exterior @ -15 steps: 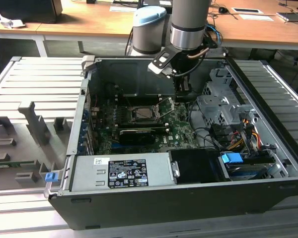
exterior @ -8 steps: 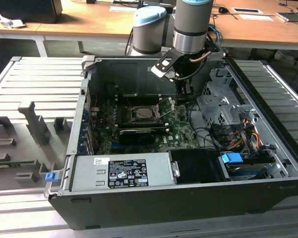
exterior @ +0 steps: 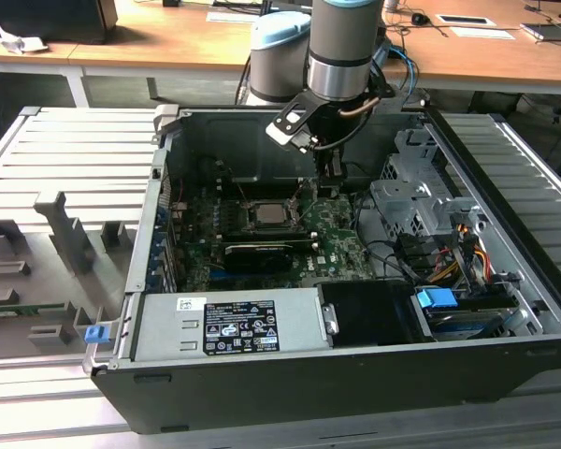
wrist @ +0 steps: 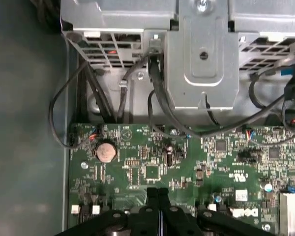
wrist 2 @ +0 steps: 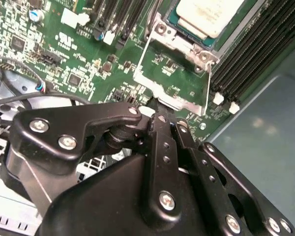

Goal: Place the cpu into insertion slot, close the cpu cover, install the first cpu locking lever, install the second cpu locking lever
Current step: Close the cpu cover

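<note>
The cpu point(wrist 2: 206, 14) lies flat in the insertion slot point(wrist 2: 163, 30) with its silvery top up. The cpu cover point(wrist 2: 162, 93) is swung open off the slot, so you see green motherboard point(wrist: 152, 157) through its window. Your gripper point(wrist 2: 160, 117) has its fingers pressed together, tips at the cover's edge farthest from the slot; you cannot tell whether they pinch that edge or merely touch it. In the exterior view the long black graphics card point(exterior: 257, 254) lies just beside the slot, with the grey power supply point(exterior: 229, 323) farther from the slot, past the card.
</note>
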Available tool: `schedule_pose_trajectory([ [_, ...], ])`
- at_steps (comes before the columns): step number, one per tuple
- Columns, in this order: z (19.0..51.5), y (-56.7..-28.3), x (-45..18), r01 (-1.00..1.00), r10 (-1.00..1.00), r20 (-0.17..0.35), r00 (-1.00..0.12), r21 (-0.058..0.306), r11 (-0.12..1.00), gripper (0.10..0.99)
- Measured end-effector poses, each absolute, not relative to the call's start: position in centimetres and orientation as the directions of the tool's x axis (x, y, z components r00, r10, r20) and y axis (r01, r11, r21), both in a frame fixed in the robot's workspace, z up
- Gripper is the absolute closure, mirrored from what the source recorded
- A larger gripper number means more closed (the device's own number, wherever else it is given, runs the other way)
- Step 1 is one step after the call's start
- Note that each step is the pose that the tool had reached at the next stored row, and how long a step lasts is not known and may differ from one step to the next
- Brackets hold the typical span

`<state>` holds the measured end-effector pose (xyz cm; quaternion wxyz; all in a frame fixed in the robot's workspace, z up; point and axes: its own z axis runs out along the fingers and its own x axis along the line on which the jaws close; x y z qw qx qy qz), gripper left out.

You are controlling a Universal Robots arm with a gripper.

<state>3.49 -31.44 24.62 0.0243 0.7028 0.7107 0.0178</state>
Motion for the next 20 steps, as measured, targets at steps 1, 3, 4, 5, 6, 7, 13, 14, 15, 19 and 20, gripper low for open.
schedule_pose_trajectory([
  [1, 24.6, -31.4, 3.4, 0.998, 1.000, -0.010, -0.011, 0.060, 0.011, 0.980],
  [3, 24.6, -31.4, 2.5, 0.998, 1.000, -0.010, -0.011, 0.060, 0.012, 0.980],
  [4, 24.6, -31.4, 2.5, 0.998, 1.000, -0.010, -0.011, 0.060, 0.012, 0.980],
  [5, 24.6, -31.4, 2.5, 0.998, 1.000, -0.010, -0.011, 0.060, 0.012, 0.980],
  [6, 24.6, -31.4, 2.4, 0.998, 1.000, -0.010, -0.011, 0.060, 0.012, 0.980],
  [7, 24.6, -31.4, 2.4, 0.998, 1.000, -0.010, -0.011, 0.060, 0.012, 0.980],
  [13, 24.6, -31.4, 2.3, 0.998, 1.000, -0.010, -0.011, 0.060, 0.012, 0.980],
  [14, 24.6, -31.4, 2.3, 0.998, 1.000, -0.010, -0.011, 0.060, 0.012, 0.980],
  [15, 24.6, -31.4, 2.3, 0.998, 1.000, -0.010, -0.011, 0.060, 0.012, 0.980],
  [19, 24.6, -31.4, 2.2, 0.998, 1.000, -0.010, -0.011, 0.060, 0.011, 0.980],
  [20, 24.6, -31.4, 2.1, 0.998, 1.000, -0.010, -0.011, 0.060, 0.012, 0.980],
])
